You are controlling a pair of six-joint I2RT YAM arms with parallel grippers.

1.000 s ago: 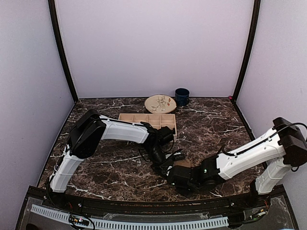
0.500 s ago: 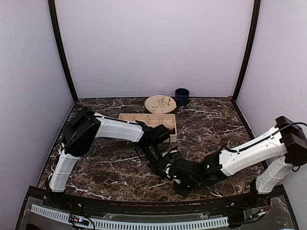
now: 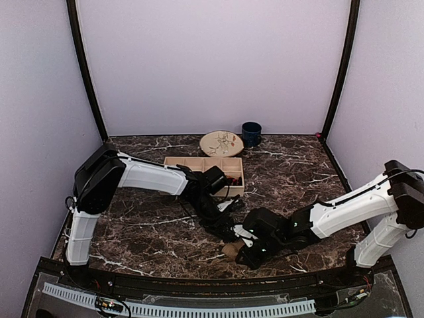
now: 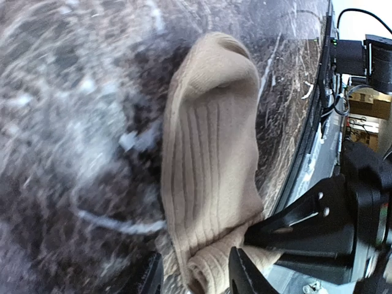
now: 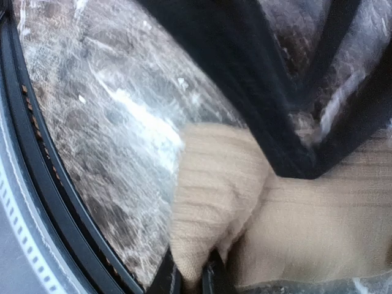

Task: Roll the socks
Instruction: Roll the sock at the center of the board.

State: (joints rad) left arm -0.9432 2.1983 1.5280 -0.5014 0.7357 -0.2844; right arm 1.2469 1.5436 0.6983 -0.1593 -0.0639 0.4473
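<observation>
1. Near the front edge of the tabletop (image 3: 132, 232), the right end effector (image 5: 190, 274) is closed on a fold of the tan sock (image 4: 208, 159), with ribbed fabric bunched between its two fingers.
2. The left end effector (image 4: 196, 278) has its fingers parted, one on each side of the sock's doubled-over end. Whether they press the fabric cannot be told.
3. The sock lies stretched on the dark marble. Its far end is rounded and humped, and its near end is folded over at the fingers.
4. In the top view only a small tan patch shows between the two end effectors, which meet just ahead of the arms' bases.
5. The left arm (image 3: 149, 177) reaches in from the left and hides part of a wooden tray (image 3: 199, 159). The right arm (image 3: 344, 211) stretches in low from the right.
6. Something dark with red lies in the tray's right end compartment, too small to name.
7. A patterned plate (image 3: 221, 143) and a blue mug (image 3: 251, 134) stand just beside each other at the back wall, well apart from the sock.
</observation>
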